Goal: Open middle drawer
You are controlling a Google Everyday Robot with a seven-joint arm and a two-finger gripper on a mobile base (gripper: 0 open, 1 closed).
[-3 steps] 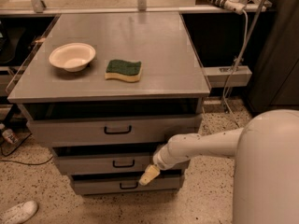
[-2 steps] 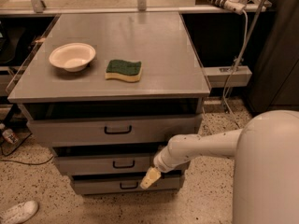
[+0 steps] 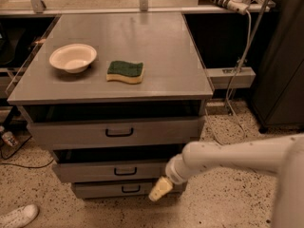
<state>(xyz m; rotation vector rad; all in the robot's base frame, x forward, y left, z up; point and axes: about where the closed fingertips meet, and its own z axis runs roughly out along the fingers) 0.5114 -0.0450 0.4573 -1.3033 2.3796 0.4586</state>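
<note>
The grey cabinet has three drawer fronts, each with a small black bar handle. The middle drawer (image 3: pixel 95 171) stands out a little from the cabinet, with a dark gap above it; its handle (image 3: pixel 125 171) is free. My gripper (image 3: pixel 159 189), a tan tip on the white arm (image 3: pixel 228 158), hangs low in front of the right end of the middle and bottom drawers, to the right of the handle and apart from it.
The top drawer (image 3: pixel 114 133) is also slightly out; the bottom drawer (image 3: pixel 104 190) is below. A cream bowl (image 3: pixel 72 57) and a green-and-yellow sponge (image 3: pixel 125 71) lie on the cabinet top. A white shoe (image 3: pixel 18 216) lies on the floor at left. Cables hang at right.
The middle drawer front sits a little lower and further out than before. My gripper has shifted slightly to the right.
</note>
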